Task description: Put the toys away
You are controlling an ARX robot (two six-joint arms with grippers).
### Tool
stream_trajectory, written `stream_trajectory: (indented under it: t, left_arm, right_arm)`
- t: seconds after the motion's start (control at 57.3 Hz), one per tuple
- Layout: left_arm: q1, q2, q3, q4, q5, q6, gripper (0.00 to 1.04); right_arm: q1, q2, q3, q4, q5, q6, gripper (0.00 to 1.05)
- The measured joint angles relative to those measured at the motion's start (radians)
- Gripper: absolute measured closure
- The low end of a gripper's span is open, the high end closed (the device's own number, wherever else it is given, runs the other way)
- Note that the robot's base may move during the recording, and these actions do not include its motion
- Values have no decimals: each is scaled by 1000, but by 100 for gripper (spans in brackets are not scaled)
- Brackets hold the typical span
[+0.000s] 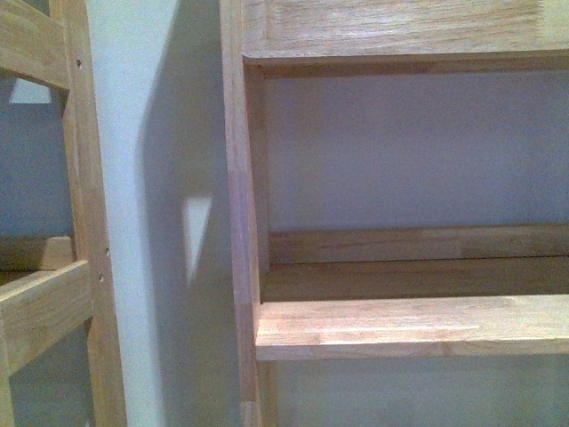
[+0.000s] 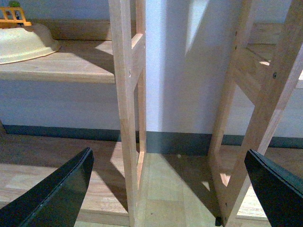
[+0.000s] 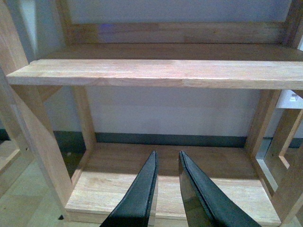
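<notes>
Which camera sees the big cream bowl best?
The left wrist view: the cream bowl sits on a wooden shelf there, cut off by the picture's edge. The front and right wrist views show only bare wooden shelves, no bowl.

A wooden shelf unit [image 1: 409, 325] fills the right of the front view, one bare board low in the frame and another plank across the top. A second wooden frame [image 1: 84, 222] stands at the left edge, a strip of pale wall [image 1: 151, 178] between the two. In the left wrist view, a cream bowl [image 2: 21, 42] rests on a shelf board [image 2: 71, 64] in the upper left, an orange plastic piece [image 2: 14, 16] on top of it. Two wooden uprights rise from a light wood floor [image 2: 175, 189], with a dark baseboard [image 2: 177, 142] along the wall. The right wrist view shows a bare middle shelf [image 3: 156, 73] above a bottom board [image 3: 113, 189].
</notes>
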Motion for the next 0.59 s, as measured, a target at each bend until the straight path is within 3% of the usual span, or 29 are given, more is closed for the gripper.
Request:
stream_trajectory:
  t: [0.244,0.419,0.593]
  left_arm:
    - [0,0,0,0,0,0,6]
    - [0,0,0,0,0,0,6]
    - [0,0,0,0,0,0,6]
  right_arm:
    - [0,0,0,0,0,-1,44]
    - [0,0,0,0,0,-1,1]
    - [0,-1,0,0,0,-3,0]
